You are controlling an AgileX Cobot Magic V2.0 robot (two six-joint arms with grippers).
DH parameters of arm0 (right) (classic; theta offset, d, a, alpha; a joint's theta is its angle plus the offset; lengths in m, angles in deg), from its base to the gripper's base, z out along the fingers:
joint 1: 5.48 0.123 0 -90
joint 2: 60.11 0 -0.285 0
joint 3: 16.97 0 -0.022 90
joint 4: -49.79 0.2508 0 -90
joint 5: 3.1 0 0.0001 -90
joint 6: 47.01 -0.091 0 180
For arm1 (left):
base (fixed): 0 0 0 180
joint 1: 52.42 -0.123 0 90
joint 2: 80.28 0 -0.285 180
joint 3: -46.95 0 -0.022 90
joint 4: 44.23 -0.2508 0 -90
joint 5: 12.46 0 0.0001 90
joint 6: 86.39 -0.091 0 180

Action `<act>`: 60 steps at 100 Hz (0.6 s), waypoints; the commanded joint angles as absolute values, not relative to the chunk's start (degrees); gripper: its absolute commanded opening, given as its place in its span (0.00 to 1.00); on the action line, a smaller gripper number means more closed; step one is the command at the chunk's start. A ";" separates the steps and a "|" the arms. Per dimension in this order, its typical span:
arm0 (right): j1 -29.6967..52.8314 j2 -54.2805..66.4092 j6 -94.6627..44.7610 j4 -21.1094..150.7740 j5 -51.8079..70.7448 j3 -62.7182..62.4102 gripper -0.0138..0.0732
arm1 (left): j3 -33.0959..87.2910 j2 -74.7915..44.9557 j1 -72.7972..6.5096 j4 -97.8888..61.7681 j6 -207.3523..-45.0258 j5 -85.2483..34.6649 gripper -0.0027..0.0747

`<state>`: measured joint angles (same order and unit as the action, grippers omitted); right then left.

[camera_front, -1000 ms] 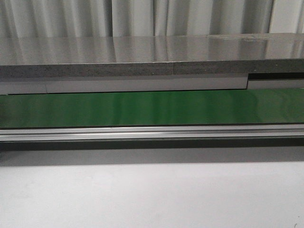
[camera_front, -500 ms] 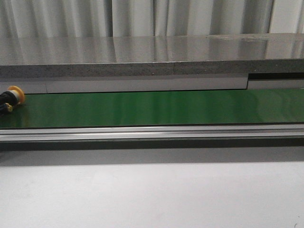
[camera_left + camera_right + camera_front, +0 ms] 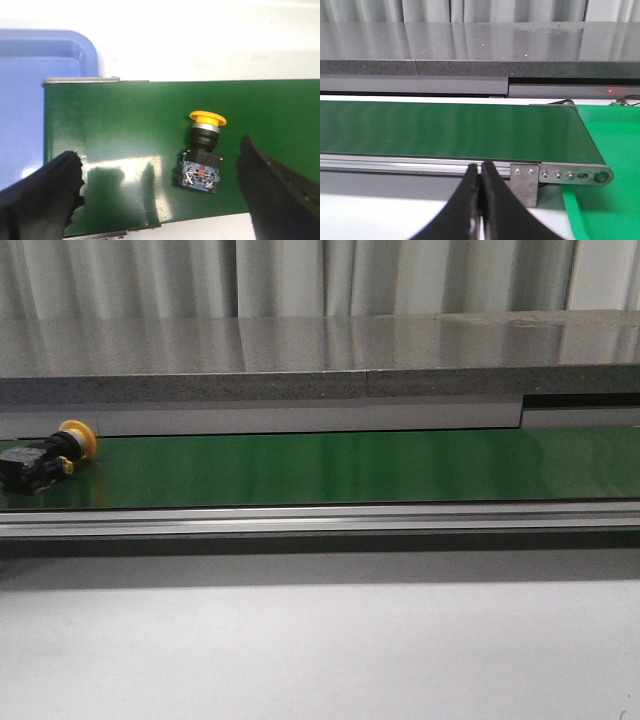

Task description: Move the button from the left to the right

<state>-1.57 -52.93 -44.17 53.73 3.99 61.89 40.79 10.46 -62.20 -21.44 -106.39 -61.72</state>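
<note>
The button [image 3: 45, 459] lies on its side at the far left of the green conveyor belt [image 3: 330, 468], yellow cap towards the back. In the left wrist view the button [image 3: 202, 155] shows its yellow cap, black body and blue terminal end. My left gripper [image 3: 159, 170] hangs open above the belt, and the button lies free between its two black fingers [image 3: 270, 185], nearer this one. My right gripper [image 3: 480, 172] is shut with nothing in it, in front of the belt's right end [image 3: 570, 135]. Neither gripper shows in the front view.
A blue tray [image 3: 30, 90] sits beside the belt's left end. A green mat [image 3: 615, 165] lies past the belt's right end. An aluminium rail [image 3: 320, 520] runs along the belt's front, a grey stone ledge [image 3: 320, 365] behind it, a white tabletop [image 3: 320, 650] in front.
The button came into the front view at the left edge and has travelled a little to the right along the belt.
</note>
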 commanded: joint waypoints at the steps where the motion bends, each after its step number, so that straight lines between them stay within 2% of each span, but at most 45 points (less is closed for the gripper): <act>1: -1.64 -54.06 -43.86 53.50 -0.96 61.02 0.08 | 37.79 2.30 -61.93 -19.51 -107.66 -53.64 0.81; 14: -1.64 -54.06 -43.86 53.50 -0.96 61.02 0.08 | 29.40 -7.11 -61.36 -19.51 -109.46 -43.63 0.81; 32: -1.64 -54.06 -43.86 53.50 -0.96 61.02 0.08 | 16.94 -20.25 -55.99 -19.73 -113.66 -30.39 0.81; 60: -1.64 -54.06 -43.86 53.50 -0.96 61.02 0.08 | 0.90 -38.28 -47.70 -18.39 -114.64 -20.38 0.81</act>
